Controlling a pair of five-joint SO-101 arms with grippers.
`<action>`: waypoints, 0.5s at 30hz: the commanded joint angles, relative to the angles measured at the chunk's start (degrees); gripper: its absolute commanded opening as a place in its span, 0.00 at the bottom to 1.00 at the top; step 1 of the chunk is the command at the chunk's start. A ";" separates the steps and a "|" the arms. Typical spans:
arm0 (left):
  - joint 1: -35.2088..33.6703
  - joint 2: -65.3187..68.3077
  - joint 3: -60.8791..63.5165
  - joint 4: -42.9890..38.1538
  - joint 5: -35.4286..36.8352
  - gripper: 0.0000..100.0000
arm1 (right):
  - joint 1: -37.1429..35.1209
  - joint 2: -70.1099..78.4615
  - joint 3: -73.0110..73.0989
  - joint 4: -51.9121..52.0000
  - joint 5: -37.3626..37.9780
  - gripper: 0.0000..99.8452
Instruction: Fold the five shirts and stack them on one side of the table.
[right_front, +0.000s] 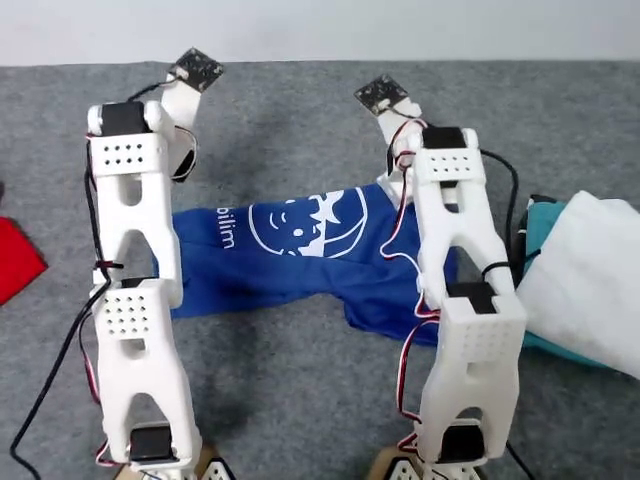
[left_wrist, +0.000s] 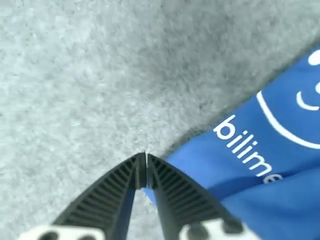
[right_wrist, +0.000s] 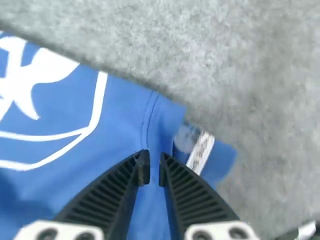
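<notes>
A blue shirt (right_front: 300, 250) with a white printed emblem lies spread and rumpled across the grey cloth between the two arms. My left gripper (left_wrist: 145, 159) is shut at the shirt's (left_wrist: 260, 165) corner edge next to the white lettering, and no fabric is between its fingertips. My right gripper (right_wrist: 151, 162) is nearly shut just above the shirt (right_wrist: 75, 130) at the collar, beside the white neck label (right_wrist: 198, 147). Both arms stand over the shirt's far edge in the high view.
A red shirt (right_front: 15, 258) lies at the table's left edge. A folded white shirt (right_front: 590, 280) rests on a teal one (right_front: 540, 225) at the right edge, close to the right arm. Bare grey cloth (right_front: 300, 400) lies in front of the blue shirt.
</notes>
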 joint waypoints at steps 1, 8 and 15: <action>1.14 -6.24 4.18 2.29 0.79 0.01 | -1.80 -5.67 -3.87 6.37 -0.70 0.05; 8.35 -21.01 36.53 1.85 -2.99 0.01 | -2.51 -7.96 -3.96 19.03 -0.70 0.05; 8.79 -22.07 50.15 -1.49 -3.43 0.01 | 0.66 -9.54 -3.96 27.12 -0.53 0.05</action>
